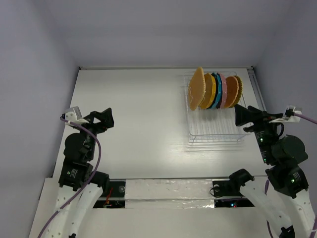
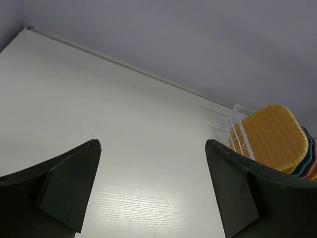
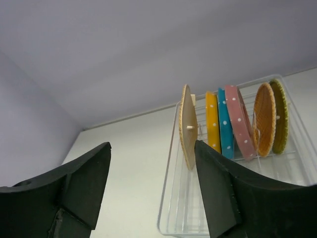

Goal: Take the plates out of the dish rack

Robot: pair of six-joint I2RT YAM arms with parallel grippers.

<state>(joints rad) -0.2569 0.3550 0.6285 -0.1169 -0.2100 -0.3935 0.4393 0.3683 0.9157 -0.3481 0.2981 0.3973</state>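
Note:
The dish rack of thin clear bars sits at the right of the table and shows in the right wrist view. Several plates stand on edge in its far half: orange woven ones, a yellow, a teal and a pink dotted one. In the right wrist view they line up from an orange woven plate to a greenish one. My right gripper is open and empty at the rack's right side. My left gripper is open and empty, far left of the rack.
White table enclosed by pale walls at the back and sides. A taped strip runs along the near edge between the arm bases. The rack's near half holds no plates.

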